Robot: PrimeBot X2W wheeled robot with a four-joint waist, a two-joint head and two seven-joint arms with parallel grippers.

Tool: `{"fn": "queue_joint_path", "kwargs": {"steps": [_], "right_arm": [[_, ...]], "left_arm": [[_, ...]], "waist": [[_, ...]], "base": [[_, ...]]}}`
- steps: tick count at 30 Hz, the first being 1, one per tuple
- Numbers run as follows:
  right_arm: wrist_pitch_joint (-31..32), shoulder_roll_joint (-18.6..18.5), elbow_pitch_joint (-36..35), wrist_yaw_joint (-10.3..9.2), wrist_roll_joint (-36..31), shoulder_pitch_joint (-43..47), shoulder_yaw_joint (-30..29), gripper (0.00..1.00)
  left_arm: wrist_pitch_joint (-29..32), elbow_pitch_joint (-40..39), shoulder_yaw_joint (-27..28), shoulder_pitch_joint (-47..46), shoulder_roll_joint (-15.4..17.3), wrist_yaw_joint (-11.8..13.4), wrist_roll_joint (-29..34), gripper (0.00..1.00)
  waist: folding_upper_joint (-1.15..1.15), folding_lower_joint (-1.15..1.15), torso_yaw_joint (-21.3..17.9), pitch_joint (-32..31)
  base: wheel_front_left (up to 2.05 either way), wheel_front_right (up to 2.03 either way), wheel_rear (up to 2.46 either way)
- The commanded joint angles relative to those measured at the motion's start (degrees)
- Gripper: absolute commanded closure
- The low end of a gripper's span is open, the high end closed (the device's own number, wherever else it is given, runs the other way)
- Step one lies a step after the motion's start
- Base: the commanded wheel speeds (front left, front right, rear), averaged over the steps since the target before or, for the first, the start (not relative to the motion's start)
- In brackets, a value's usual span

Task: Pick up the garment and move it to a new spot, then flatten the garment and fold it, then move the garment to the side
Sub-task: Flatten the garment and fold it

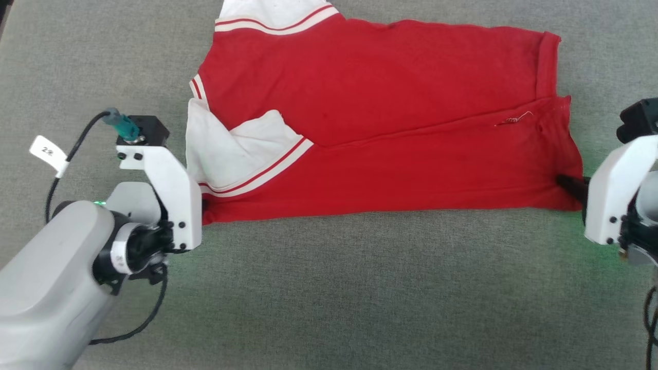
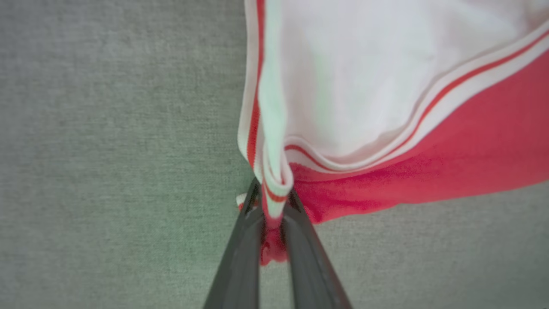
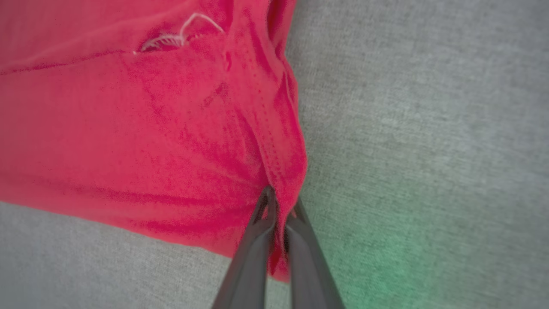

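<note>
**Position.** The garment (image 1: 385, 103) lies spread across the grey textile surface (image 1: 329, 288), collar end to the robot's left and hem to its right. A long band along the near edge is already doubled over the body. One white sleeve (image 1: 241, 149) rests folded on top at the left.

**End effector state.** The left end effector (image 2: 272, 195) is closed on the near-left corner, with striped seam and red cloth bunched between the fingers. The right end effector (image 3: 279, 199) is closed on the near-right hem corner, with a fold of red cloth pinched between the tips. In the head view they sit at opposite ends of the near edge, the left (image 1: 204, 205) and the right (image 1: 570, 184).

**Step in hand (judged).** A two-corner grip of this kind suits a further fold, or a lift of the half-folded garment.
- Raise both corners together and level.
- Hold the near edge lightly taut between the arms; slack lets the middle sag and crease.
- Travel at equal speed, so that the doubled band does not skew.
- Lower onto the cloth before release.

**Surroundings and obstructions.**
- The loose sleeve is not gripped and may slide or unfold on lifting.
- A stray white thread (image 3: 180, 36) hangs near the hem; it is harmless.
- The left arm's cable and its tag (image 1: 47, 152) lie clear of the garment.
</note>
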Motion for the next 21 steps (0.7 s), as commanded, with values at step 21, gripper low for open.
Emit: {"fn": "queue_joint_path", "kwargs": {"steps": [21], "right_arm": [[12.1,3.0,-24.0,-0.03,4.7,21.9,-11.8,1.00]], "left_arm": [[4.1,-23.1,-0.9,14.0,11.1,12.3,0.9,1.00]], "waist": [[0.00,0.00,-0.9,-1.2]], "base": [[0.00,0.00,0.00]]}}
